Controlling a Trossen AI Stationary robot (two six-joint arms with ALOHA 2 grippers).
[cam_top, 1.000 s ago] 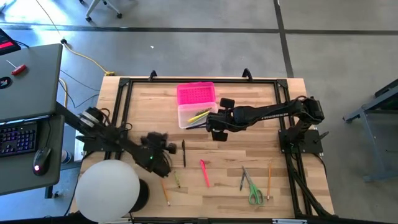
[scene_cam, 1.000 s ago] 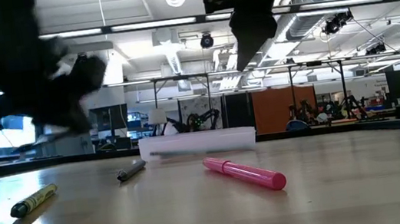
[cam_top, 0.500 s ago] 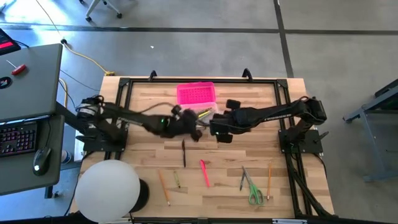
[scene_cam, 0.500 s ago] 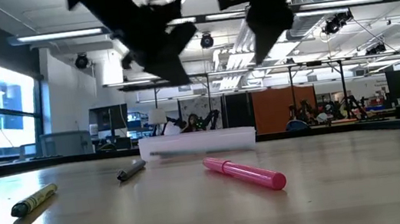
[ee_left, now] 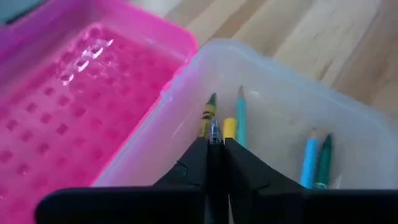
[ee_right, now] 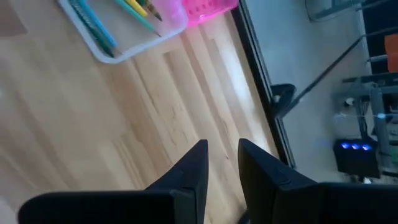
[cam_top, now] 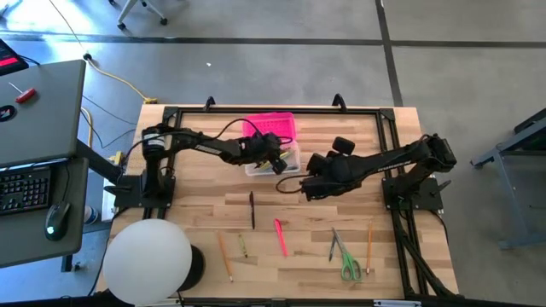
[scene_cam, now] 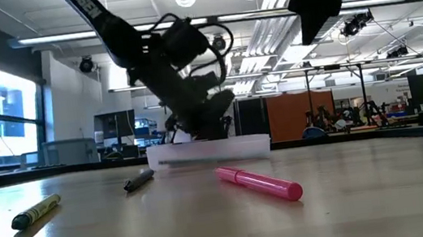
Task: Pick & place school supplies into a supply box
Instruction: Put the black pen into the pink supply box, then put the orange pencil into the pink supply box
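The supply box sits at the table's far middle, with its pink lid [cam_top: 266,128] open and its clear base [cam_top: 288,164] holding several pencils [ee_left: 239,115]. My left gripper [cam_top: 275,160] is down over the base, shut on a thin pen. My right gripper [cam_top: 311,186] hovers just right of the box, above the table, slightly open and holding nothing. Loose on the near table lie a black pen [cam_top: 252,209], a pink marker [cam_top: 281,237], a green crayon [cam_top: 242,247], two orange pencils [cam_top: 225,258], a grey pen [cam_top: 333,243] and green-handled scissors [cam_top: 348,264]. My left gripper pinches a thin pen between its two fingers; only the pen's pale tip [ee_left: 214,131] shows, poking out past the fingertips. The fingers slant down into the clear base from the table's left. The tip hangs over the yellow pencils [ee_left: 206,118] lying in the base.
A black frame [cam_top: 171,162] rims the table, and both arm bases stand at its sides. A white round lamp head [cam_top: 147,260] covers the near-left corner. A desk with a keyboard [cam_top: 24,189] stands off the table's left. Bare wood lies between the box and the loose supplies.
My left arm swung fast from the near-left part of the table toward the far edge and came down over the box's clear base, fingers shut. My right gripper backed off from the box toward the right and rose.
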